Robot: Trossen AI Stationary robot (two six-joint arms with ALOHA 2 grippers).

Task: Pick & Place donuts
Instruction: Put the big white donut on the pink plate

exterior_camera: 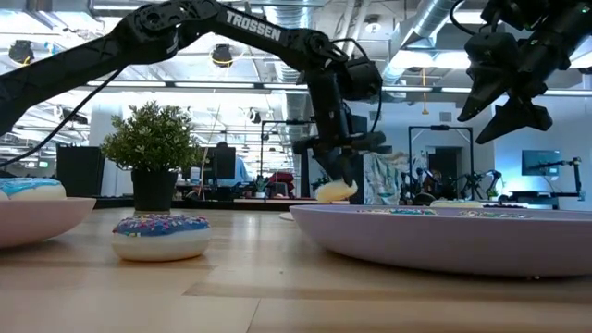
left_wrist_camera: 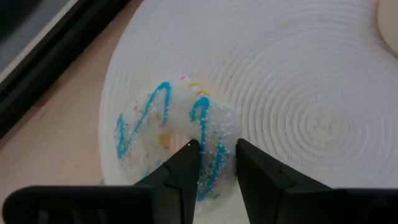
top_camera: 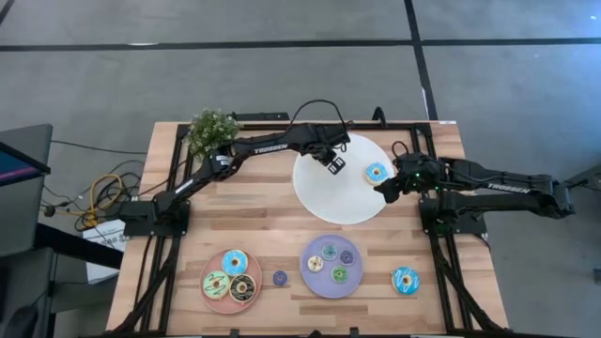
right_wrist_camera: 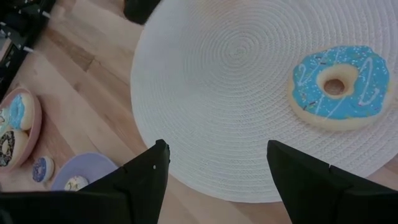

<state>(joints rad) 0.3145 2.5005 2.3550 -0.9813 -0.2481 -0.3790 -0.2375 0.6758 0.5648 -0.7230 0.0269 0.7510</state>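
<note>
On the wooden table (top_camera: 282, 221), the white plate (top_camera: 329, 192) holds a blue-iced donut (top_camera: 377, 173).

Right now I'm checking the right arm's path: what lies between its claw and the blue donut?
Only bare white plate; right wrist view shows the open right claw short of the blue donut.

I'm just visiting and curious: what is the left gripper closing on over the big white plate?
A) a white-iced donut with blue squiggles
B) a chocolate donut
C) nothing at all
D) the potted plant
A: the left wrist view shows the left gripper with its fingers around a white-iced donut with blue squiggles on the white plate.
</note>
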